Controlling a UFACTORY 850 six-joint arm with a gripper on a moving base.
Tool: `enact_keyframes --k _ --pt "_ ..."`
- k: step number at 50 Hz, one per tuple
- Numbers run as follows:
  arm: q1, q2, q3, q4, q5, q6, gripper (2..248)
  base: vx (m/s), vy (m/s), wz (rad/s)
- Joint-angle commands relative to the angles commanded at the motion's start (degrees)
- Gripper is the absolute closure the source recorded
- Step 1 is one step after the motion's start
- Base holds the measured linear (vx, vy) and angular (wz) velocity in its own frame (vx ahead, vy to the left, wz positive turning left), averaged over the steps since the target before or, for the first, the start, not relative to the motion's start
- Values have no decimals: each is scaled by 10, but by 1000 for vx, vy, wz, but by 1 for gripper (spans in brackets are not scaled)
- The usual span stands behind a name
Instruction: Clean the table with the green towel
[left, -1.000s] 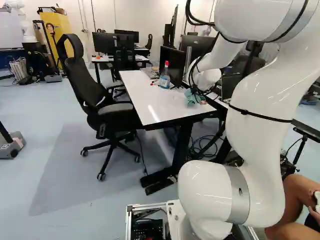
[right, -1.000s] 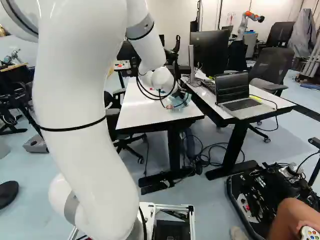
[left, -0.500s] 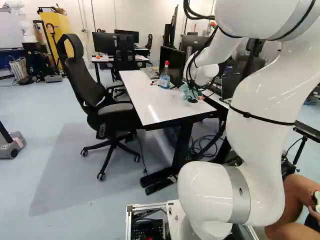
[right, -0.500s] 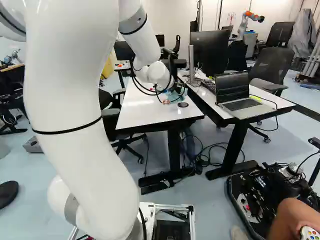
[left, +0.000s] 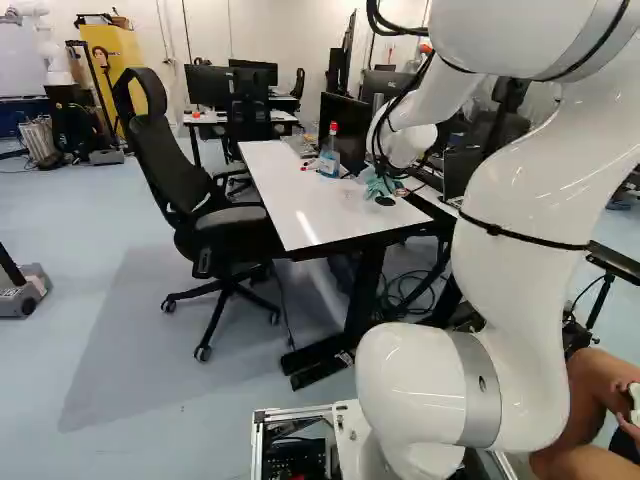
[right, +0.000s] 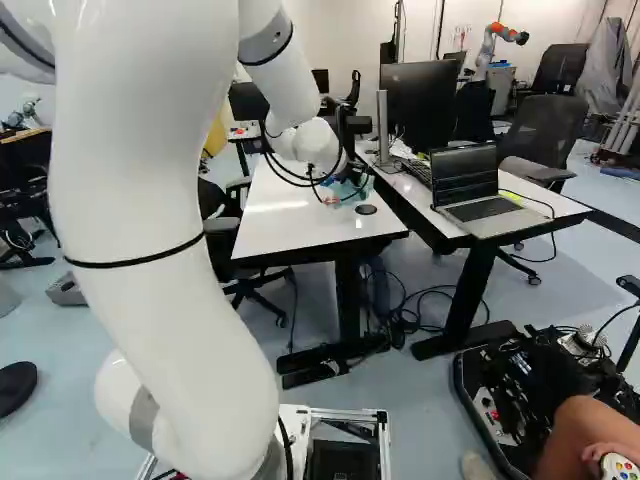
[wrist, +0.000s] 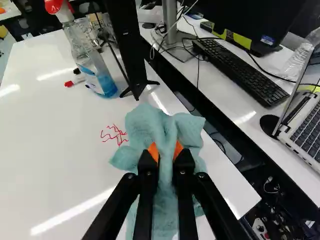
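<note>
My gripper (right: 338, 183), partly hidden by the wrist and cables in the right base view, is over the far right part of the white table (left: 300, 208). In the wrist view the gripper (wrist: 166, 157) is shut on the green towel (wrist: 142, 125), whose bunched cloth rises between the orange pads. The towel's folds spread ahead of and beneath the fingers, over the tabletop near its edge. Red scribbles (wrist: 115, 135) lie on the table just beside the towel.
Beyond the towel stand a spray bottle (wrist: 97, 75) and a monitor's black stand (wrist: 131, 55); red-capped markers (wrist: 74, 80) lie beside the bottle. A second desk with a keyboard (wrist: 240, 72) and laptop (right: 480, 190) adjoins. A black chair (left: 190, 190) stands at the table's side.
The arm has moved the towel farther from the table's near edge, uncovering a round black disc in the tabletop. Over the last half second it has hardly shifted. The base has stayed put.
</note>
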Motion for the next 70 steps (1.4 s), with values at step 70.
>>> enact_keyframes --k 70 --pt "42 -116 -139 0 0 0 201 0 0 0"
